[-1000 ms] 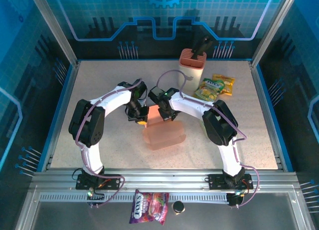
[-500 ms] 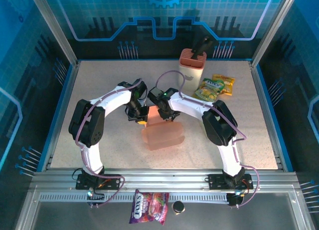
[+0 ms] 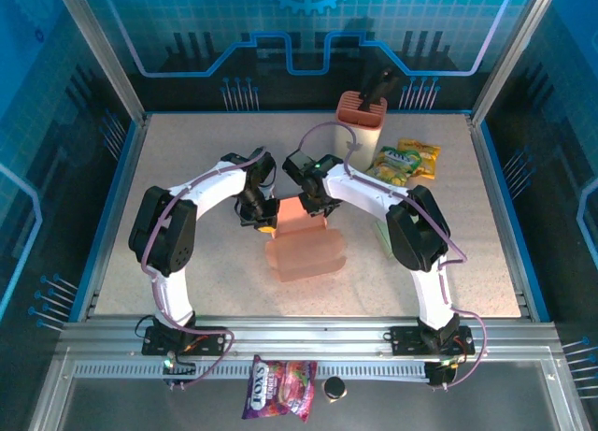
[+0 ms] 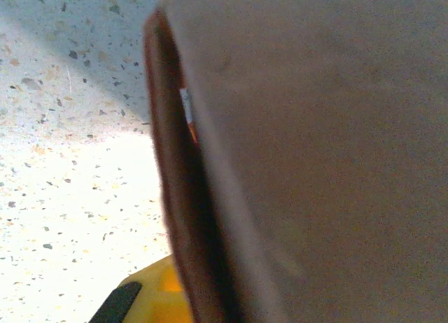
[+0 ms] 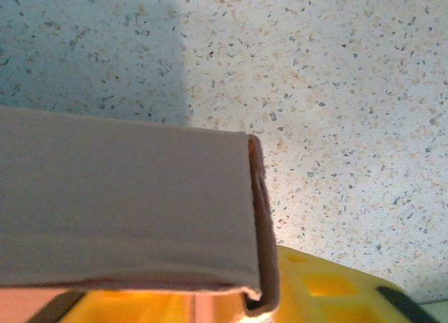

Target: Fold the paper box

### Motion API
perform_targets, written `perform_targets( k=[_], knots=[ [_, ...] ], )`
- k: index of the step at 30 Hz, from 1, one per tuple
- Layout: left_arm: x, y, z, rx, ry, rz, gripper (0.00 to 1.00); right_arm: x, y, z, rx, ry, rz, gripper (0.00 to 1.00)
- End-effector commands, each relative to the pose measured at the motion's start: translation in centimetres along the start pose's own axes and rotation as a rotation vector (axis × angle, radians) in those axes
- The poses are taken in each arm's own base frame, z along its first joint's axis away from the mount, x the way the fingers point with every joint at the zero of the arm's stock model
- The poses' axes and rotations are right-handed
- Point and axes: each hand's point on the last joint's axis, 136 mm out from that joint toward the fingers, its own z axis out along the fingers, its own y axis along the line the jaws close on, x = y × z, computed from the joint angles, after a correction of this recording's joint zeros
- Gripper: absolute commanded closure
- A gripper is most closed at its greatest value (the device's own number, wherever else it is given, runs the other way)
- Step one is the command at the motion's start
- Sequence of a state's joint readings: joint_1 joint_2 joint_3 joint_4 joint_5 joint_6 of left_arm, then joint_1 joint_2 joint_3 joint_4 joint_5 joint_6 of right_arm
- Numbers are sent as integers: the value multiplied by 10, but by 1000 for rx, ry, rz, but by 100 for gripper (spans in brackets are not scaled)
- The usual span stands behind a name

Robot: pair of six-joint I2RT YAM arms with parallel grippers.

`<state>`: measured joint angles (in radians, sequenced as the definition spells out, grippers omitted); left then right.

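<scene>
Left gripper (image 3: pixel 262 216): it was pinched tight on the left edge of the standing flap (image 3: pixel 292 212) of the paper box (image 3: pixel 305 251).
Left wrist view: the brown flap stood very close and blurry on the right. One yellow finger (image 4: pixel 150 295) peeked out low down on the flap's left side. The flap ran down between the fingers.
Right gripper (image 3: pixel 313 199): it sat just beside the top right of the same flap. I could not tell if its jaws were open or closed, or if they touched the flap.
Right wrist view: the top edge and one corner of the flap lay across the lower left. A yellow part (image 5: pixel 329 288) showed under that corner at the bottom.
Paper box: it was peach colored and sat in the middle of the table (image 3: pixel 187 169), between the two arms. Its long body lay flat on the side near the arm bases. The flap stood up at its far end.
Table: it was pale with small dark specks.
Holder (image 3: pixel 361 111): it was cream white with an orange top, with a black handle sticking out of it. It stood at the far edge, well apart from the box.
Snack packets (image 3: pixel 404 162): they were yellow and green and lay just to the right of the holder.
Candy bag (image 3: pixel 278 388): it lay on the metal rail in front of the arm bases, with a small black round thing (image 3: pixel 334 387) just beside it.
</scene>
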<state>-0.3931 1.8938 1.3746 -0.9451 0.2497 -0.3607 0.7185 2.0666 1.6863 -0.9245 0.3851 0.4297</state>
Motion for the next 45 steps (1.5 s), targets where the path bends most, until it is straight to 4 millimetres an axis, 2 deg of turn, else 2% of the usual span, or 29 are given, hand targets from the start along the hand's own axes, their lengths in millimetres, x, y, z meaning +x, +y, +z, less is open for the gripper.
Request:
perform_targets(
  k=[1, 6, 11, 14, 16, 19, 24, 28, 35, 41, 45],
  knots=[
    [-4, -10, -8, 17, -16, 27, 100, -10, -4, -3, 6, -14, 14, 76],
    [-6, -11, -9, 19, -16, 29, 100, -10, -10, -1, 77, -16, -7, 100],
    [-7, -10, -8, 15, -22, 27, 100, -6, -3, -3, 53, -10, -5, 98],
    [-8, -10, -7, 14, -24, 25, 100, -3, 0, -6, 19, -18, 6, 74],
    [-8, -10, -6, 16, -22, 23, 100, 0, 0, -10, 1, -21, 14, 69],
    [-9, -10, -5, 17, -21, 21, 100, 6, -1, -12, -24, -21, 29, 67],
    [-9, -10, -4, 19, -18, 21, 100, 14, -4, -4, -38, -2, 62, 76],
    [-9, -10, -4, 17, -26, 21, 100, 9, -4, -2, -31, -10, 58, 100],
    [-21, -12, -3, 50, -115, 0, 100, 19, -2, 2, -5, 28, 44, 100],
    [-32, -18, -2, 106, -201, -1, 80, 26, 0, 5, -20, 60, 36, 100],
    [-36, -18, -1, 117, -235, -6, 78, 28, 0, 6, -27, 74, 41, 100]
  ],
)
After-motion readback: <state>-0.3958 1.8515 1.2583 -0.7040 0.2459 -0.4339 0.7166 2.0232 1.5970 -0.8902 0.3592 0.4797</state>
